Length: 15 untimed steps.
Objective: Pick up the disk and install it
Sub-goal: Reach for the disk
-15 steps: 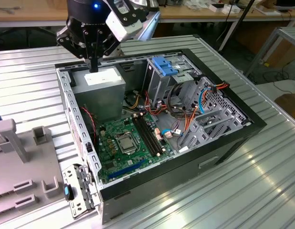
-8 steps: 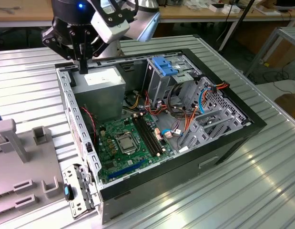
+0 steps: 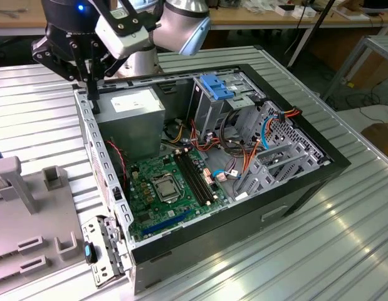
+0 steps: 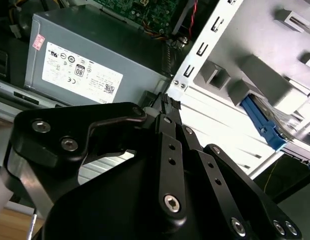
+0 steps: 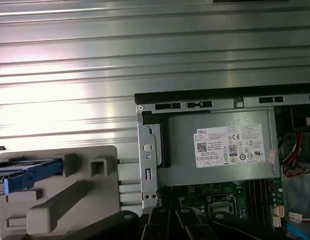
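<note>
Exterior view: a black pincer [image 3: 93,93] hangs above the rear corner of an open computer case [image 3: 275,210] on a ribbed metal bench [image 3: 319,263]; the disk is not yet picked up.
The pincer is fully closed and holds nothing, its tip near the grey power supply [image 3: 131,113] at the case's edge. In the first wrist view the disk [image 5: 29,172], framed by its blue carrier, lies in a grey fixture [image 5: 89,192] on the bench beside the case, apart from the pincer, so both pickup and installation remain. A white printed label [image 5: 230,146] with a barcode and certification marks sits on the power supply.
</note>
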Available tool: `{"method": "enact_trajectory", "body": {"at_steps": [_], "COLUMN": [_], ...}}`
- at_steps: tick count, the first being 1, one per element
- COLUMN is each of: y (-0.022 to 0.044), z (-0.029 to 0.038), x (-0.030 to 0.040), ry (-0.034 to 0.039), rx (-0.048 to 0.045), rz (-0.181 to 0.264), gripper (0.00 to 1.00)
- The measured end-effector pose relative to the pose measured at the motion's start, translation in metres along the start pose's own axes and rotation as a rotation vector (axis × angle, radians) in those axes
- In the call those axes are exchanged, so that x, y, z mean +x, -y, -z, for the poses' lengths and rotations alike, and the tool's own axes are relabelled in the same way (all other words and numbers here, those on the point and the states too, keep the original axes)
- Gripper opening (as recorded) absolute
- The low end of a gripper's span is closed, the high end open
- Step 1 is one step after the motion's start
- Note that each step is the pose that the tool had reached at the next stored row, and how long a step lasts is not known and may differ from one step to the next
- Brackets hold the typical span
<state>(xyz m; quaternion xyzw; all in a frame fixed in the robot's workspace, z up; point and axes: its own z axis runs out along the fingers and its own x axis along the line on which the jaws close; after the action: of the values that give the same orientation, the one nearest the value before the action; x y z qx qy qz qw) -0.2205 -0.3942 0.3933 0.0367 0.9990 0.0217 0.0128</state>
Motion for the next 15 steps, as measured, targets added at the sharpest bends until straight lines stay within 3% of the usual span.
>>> {"method": "enact_trajectory", "body": {"at_steps": [8,15], "y": [0.0014,-0.0006], "z": [0.0006,0.0010], "x": [0.0203,0.0434], "ry": [-0.0004,-0.0009], "rx": [0.0001,0.0000], "rz": [0.000,0.000], "gripper": [0.11,0.11]}}
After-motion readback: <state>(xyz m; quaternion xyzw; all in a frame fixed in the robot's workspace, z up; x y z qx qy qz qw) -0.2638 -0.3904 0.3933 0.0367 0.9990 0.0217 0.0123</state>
